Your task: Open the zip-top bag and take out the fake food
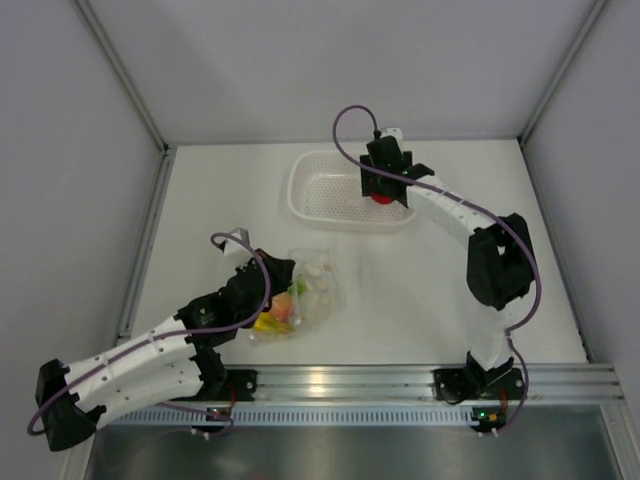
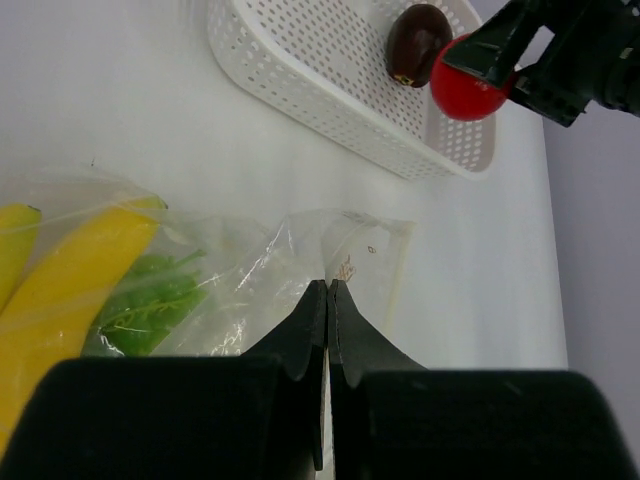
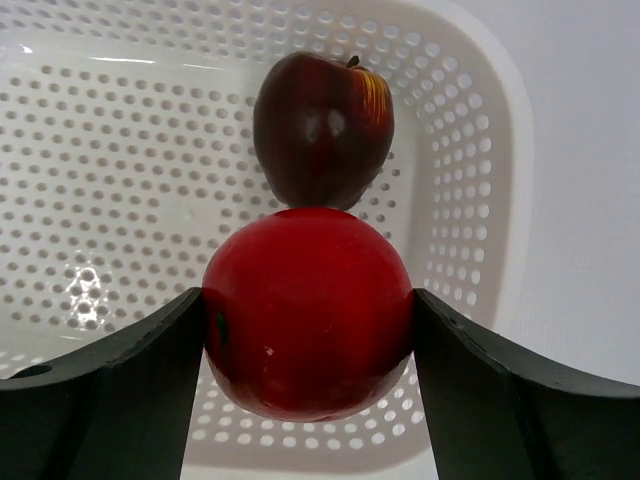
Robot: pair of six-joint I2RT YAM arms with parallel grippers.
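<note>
— Where's the red tomato?
— Clamped between the right gripper's two fingers at upper centre of the top view, over the white perforated basket. A dark maroon apple lies in the basket just beyond it.
— And the zip-top bag?
— Lower centre, on the table. The left gripper is closed flat on its clear edge; the yellow banana and green leafy piece sit inside, left of the fingertips
</note>
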